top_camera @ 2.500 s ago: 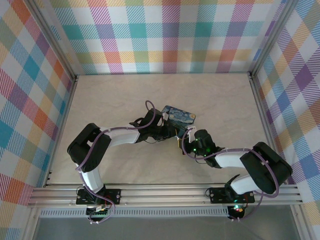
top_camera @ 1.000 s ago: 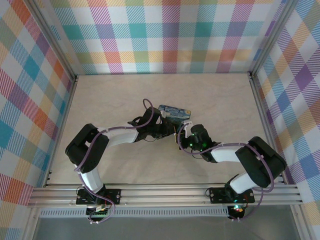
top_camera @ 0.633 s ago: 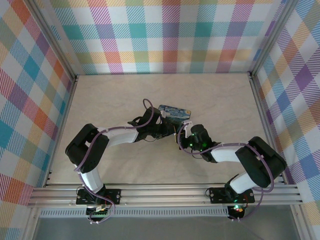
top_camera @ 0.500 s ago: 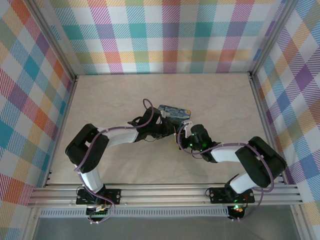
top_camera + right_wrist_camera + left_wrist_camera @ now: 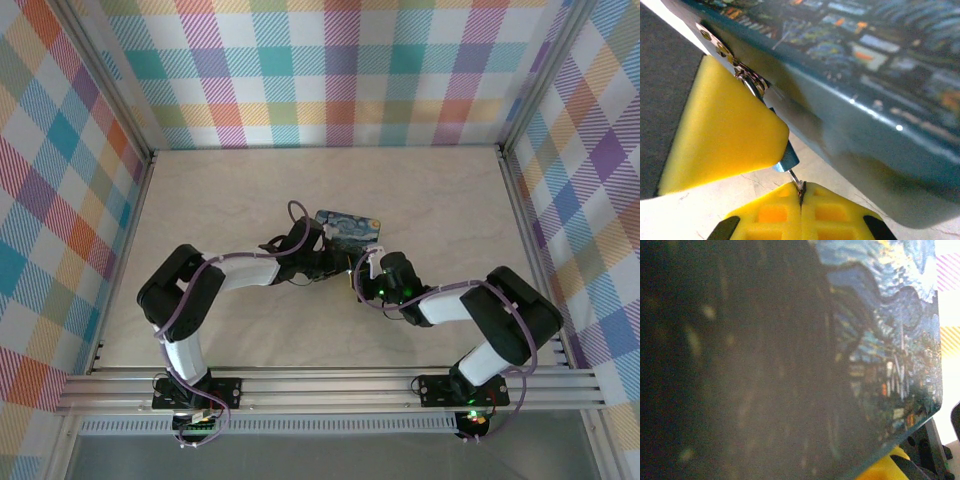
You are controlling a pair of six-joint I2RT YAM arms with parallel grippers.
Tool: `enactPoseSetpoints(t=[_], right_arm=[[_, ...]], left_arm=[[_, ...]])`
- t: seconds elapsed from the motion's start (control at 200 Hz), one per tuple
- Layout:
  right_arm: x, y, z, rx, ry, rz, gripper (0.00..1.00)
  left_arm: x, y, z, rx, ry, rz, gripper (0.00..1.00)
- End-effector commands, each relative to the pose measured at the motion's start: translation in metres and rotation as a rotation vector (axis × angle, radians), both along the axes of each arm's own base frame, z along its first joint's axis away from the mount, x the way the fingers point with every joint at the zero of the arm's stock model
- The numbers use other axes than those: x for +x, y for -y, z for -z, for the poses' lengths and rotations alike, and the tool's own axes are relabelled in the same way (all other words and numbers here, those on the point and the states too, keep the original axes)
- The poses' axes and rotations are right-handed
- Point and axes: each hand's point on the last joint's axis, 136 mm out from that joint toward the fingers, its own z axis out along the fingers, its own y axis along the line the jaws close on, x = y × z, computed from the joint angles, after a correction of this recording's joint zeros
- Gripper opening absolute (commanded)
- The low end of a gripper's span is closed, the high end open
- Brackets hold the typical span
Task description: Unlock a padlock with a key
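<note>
Right claw: the two yellow pads of my right gripper (image 5: 800, 198) are pressed together, and they pinch a thin silver key (image 5: 798, 185) between their tips.
Padlock: the small blue padlock (image 5: 786, 161) sits just above those tips at the end of the key. It hangs under the near edge of the tin and is half hidden behind the other claw's pad.
Left claw: my left gripper (image 5: 322, 253) is clamped on the padlock that hangs from the tin. I see one yellow pad (image 5: 725, 135) lying against the padlock, beside the tin's edge wall. The other pad I cannot see.
In the way: that left pad covers most of the padlock and touches the silver hasp (image 5: 751, 80) on the tin, so the shackle I cannot make out.
Tin: the dark-blue tin (image 5: 880, 90) with the night-sky picture is tilted and lifted off the table (image 5: 220, 200), with a shadow under it. I cannot see inside it.
Around: checked walls (image 5: 330, 70) stand on three sides, well apart from both claws.
Change: two and a half seconds ago the tin was a little further right in the top camera's view. Now it is turned a little and further left, and my right arm's elbow has come inward. Over the last second almost nothing has moved.
</note>
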Motion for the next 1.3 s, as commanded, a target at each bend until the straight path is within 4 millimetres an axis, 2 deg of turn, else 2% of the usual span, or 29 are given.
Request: enactPoseSetpoints(t=[0.0,0.445,0.785,0.955,1.295], right_arm=[[0.005,-0.009,-0.015,0.072,0.047,-0.005,0.00],[0.003,-0.009,-0.001,0.077,0.013,0.004,0.00],[0.002,-0.008,0.000,0.078,0.007,0.011,0.00],[0.002,-0.007,0.002,0.071,0.001,0.015,0.00],[0.002,-0.007,0.003,0.070,-0.014,0.018,0.00]], left_arm=[[-0.012,0.013,0.002,-0.039,-0.025,0.050,0.22],[-0.014,0.011,0.016,-0.029,-0.045,0.047,0.22],[-0.013,0.008,0.014,-0.016,-0.036,0.035,0.29],[-0.011,0.005,0.005,-0.019,-0.015,0.024,0.33],[-0.006,-0.010,-0.022,-0.045,0.036,-0.027,0.49]])
